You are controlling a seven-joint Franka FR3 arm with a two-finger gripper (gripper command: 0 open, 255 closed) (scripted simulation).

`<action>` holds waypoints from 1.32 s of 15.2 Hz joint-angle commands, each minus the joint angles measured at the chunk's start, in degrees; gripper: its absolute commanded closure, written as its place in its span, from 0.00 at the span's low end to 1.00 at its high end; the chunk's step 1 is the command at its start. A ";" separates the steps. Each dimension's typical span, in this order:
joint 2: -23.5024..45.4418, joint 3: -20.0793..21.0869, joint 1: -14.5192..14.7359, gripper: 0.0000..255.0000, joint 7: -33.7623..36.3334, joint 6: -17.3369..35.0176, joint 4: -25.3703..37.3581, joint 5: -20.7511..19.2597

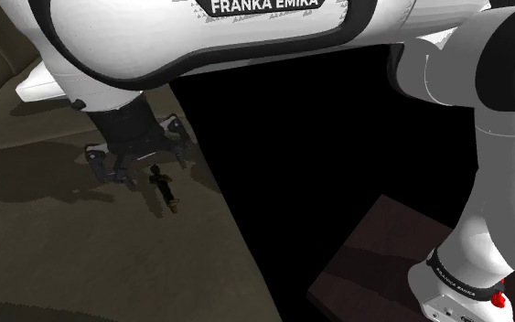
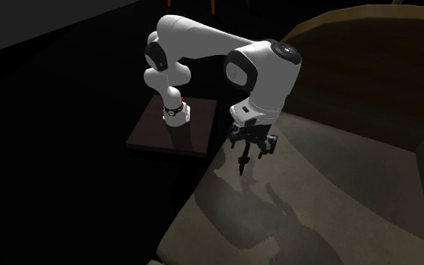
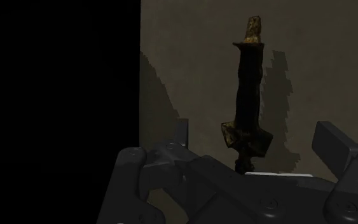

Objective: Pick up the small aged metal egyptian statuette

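While hovering low over the olive surface with gripper spread wide, clasps nothing. Finds the dark, slender statuette seemingly lying flat near the surface's edge beside the black area, long axis running parallel to that edge and pointing straight away from the hand. Has its broader near end roughly midway between the parted fingers, touching neither as far as can be told. Calls, probably, for sinking a little and closing across the narrow width, not along the length.
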 commanded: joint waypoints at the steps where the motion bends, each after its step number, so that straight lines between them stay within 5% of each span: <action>1: -0.38 0.03 -0.60 0.00 0.28 1.80 -2.21 0.18; 5: -0.82 0.08 -1.30 0.00 0.60 4.03 -4.93 0.38; 6: -0.82 0.08 -1.27 1.00 0.62 4.00 -4.90 0.38; 14: -1.25 0.19 -1.42 1.00 0.76 4.19 -5.51 0.58; 20: 0.17 -0.02 0.15 1.00 -0.03 -0.39 0.59 -0.11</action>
